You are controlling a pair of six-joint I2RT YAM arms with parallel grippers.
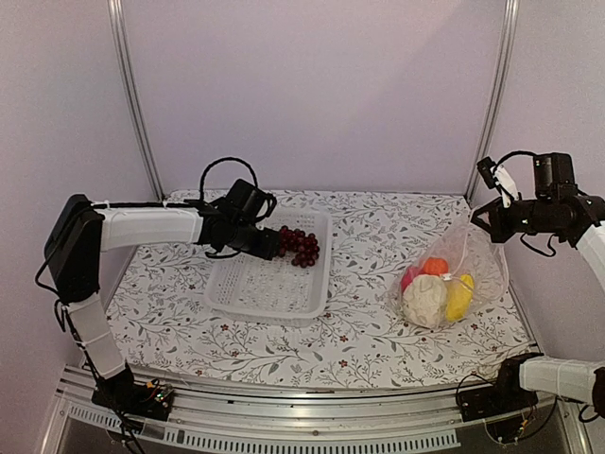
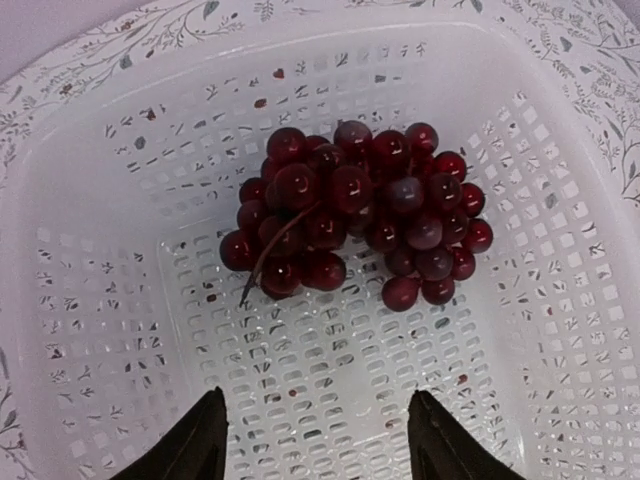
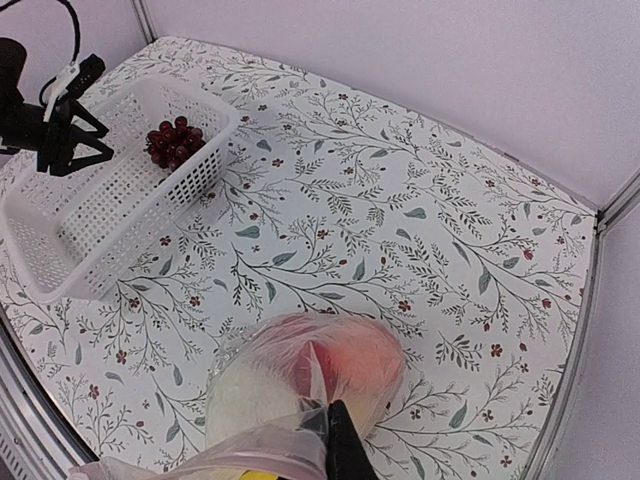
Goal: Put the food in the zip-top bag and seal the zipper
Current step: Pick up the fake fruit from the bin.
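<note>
One piece of food sits outside the bag: the grape bunch (image 2: 355, 215), at the far end of the white basket (image 2: 90, 260) on the tabletop (image 1: 378, 236). Step in hand, as I read it: fetching the grapes.

Left fingers (image 2: 200, 445) are spread with nothing between them, hovering over the basket floor near the bunch, not touching it. Right fingers (image 3: 345, 450) are pressed together on a bunched edge of the zip-top bag (image 1: 477, 251), holding that side up at the right of the tabletop.

In the bag: orange fruit (image 1: 435, 266), cauliflower (image 1: 424, 300), a yellow piece (image 1: 460, 296), and something red (image 1: 408, 279), likely the pepper. Second yellow piece and zipper: can't make out.

Next move probably calls for reaching forward and down, then closing across the middle of the bunch. The cluster is lumpy, so pinching a single berry could slip. Bagging and sealing are not yet done.

Materials:
- Grapes: glossy dark red-purple beads, thin brown stem.
- Basket: rigid, translucent, perforated grid.
- Bag: thin clear crinkly film, shapeless.
- Cauliflower: bumpy matte white.
- Tabletop: floral print.
</note>
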